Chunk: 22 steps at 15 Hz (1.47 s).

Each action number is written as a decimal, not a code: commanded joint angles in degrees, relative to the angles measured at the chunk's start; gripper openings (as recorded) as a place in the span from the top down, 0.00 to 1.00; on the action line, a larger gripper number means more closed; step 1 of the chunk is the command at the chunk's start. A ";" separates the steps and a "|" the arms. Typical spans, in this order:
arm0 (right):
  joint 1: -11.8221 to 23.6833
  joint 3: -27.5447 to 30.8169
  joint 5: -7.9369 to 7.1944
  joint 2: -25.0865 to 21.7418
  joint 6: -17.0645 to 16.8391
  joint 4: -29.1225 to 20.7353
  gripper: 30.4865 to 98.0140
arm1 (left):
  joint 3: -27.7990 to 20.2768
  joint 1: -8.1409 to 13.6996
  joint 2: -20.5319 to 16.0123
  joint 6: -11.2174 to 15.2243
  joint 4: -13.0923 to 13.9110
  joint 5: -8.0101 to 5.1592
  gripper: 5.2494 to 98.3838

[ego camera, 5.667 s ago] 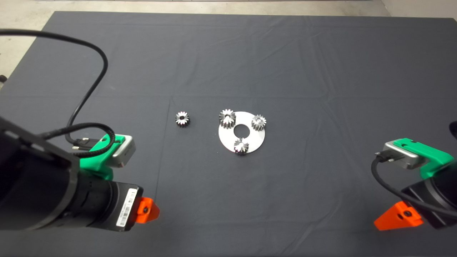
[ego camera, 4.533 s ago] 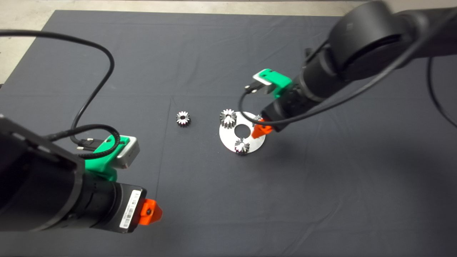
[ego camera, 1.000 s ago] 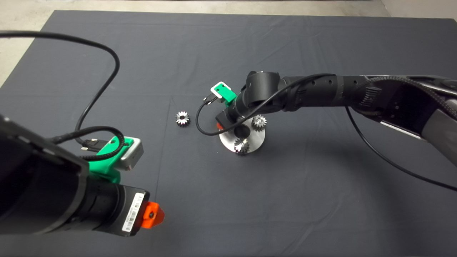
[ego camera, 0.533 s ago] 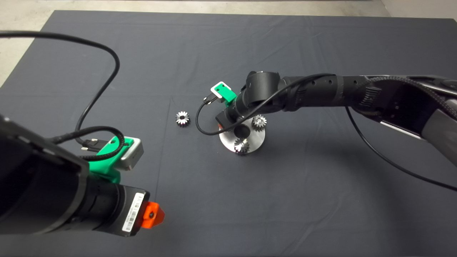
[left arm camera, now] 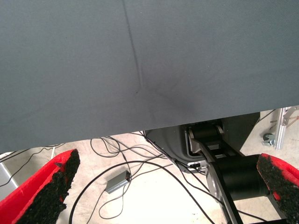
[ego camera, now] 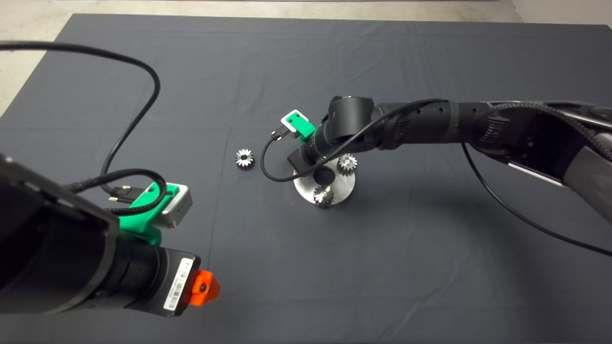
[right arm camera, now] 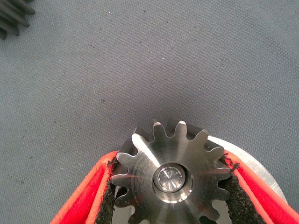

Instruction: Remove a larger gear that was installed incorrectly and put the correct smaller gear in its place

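Larger gear [right arm camera: 171,179], seated on a pin at the upper-left rim of the plate [ego camera: 344,188] near the centre of the head view, sits clamped between the pads of the right gripper [right arm camera: 171,186]. The wrist view shows both black pads [right arm camera: 108,196] pressed against opposite teeth, with the pin's bright tip showing in the bore, so the gear appears to be on its post and not yet lifted. Gripping across the teeth gives the fingers two flats to bite, and the arm, reaching in from the right edge, hides the gear from overhead.

Two small gears remain on the plate: one [ego camera: 346,164] at its upper right and one [ego camera: 323,195] at its lower edge. They match each other, which suggests why the wider one is the odd part. A straight pull along the pin looks necessary; a tilted pull could bind the gear or drag the light plate across the mat [ego camera: 430,267].

Smaller gear [ego camera: 244,158], the replacement, lies loose on the mat left of the plate, well clear of the arm and within reach once the post is free.

Left gripper [left arm camera: 168,186] waits at the lower left of the head view, its fingers spread wide and holding nothing, beyond the mat's edge over floor cables.
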<state>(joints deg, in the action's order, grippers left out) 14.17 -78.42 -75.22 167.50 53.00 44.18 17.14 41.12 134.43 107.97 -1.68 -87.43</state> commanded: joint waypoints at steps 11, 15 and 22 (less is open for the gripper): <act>3.39 1.27 -0.30 0.23 2.54 1.00 0.71 | 0.25 0.46 0.10 -2.50 0.45 -5.38 0.01; 5.39 1.88 -0.19 0.25 2.89 1.00 0.72 | 0.16 0.46 0.10 -2.59 0.45 -5.29 0.01; 13.85 2.06 -0.46 -0.13 3.68 -5.83 0.72 | 4.10 0.37 0.10 -7.64 0.02 -5.47 0.01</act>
<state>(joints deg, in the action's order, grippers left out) 21.64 -77.36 -76.22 167.45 56.06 43.54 17.32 41.12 134.43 104.84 -1.76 -87.43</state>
